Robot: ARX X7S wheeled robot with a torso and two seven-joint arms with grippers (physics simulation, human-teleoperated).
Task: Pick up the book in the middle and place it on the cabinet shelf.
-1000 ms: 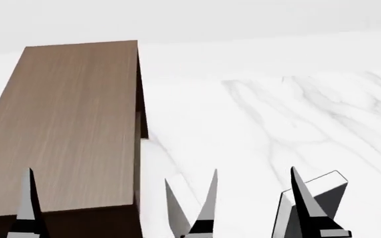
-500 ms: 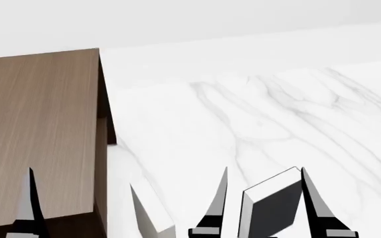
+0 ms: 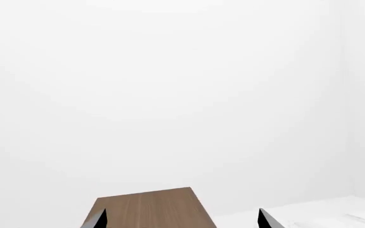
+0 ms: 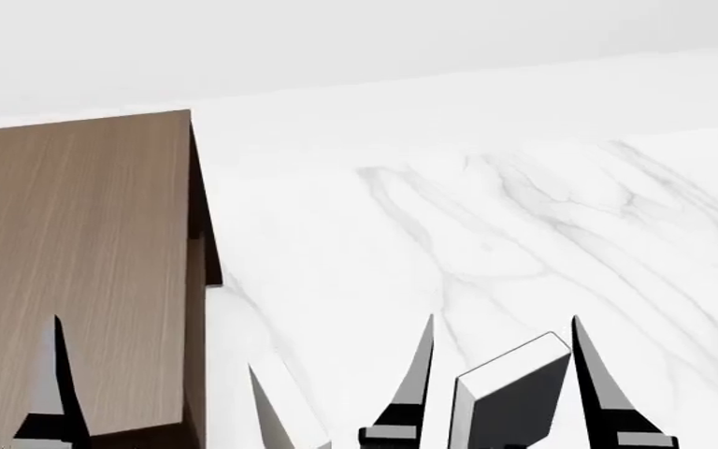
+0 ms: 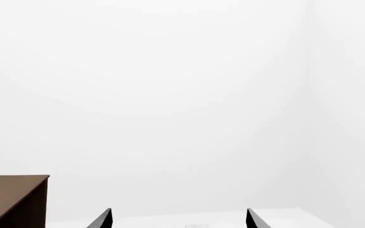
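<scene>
The book (image 4: 515,402), slate-grey with a white spine, stands tilted at the bottom edge of the head view. The two fingers of my right gripper (image 4: 503,323) rise on either side of it, wide apart. In the right wrist view the right gripper (image 5: 177,217) is open with nothing between its tips. The cabinet shelf (image 4: 72,262) is a big brown wood-grain box at the left, also seen in the wrist views (image 3: 148,209) (image 5: 11,199). My left gripper (image 3: 181,222) is open, pointing over the cabinet top. One of its fingers (image 4: 57,383) shows over the cabinet in the head view.
The cabinet and the book stand on a white marble tabletop (image 4: 484,215). A pale off-white slab (image 4: 287,416), a book by its look, pokes up between the cabinet and the right gripper. A plain white wall lies beyond.
The head view has swung right, so the cabinet slid left in the picture. The book, earlier behind the right gripper's outer finger, now sits between its two fingers.
</scene>
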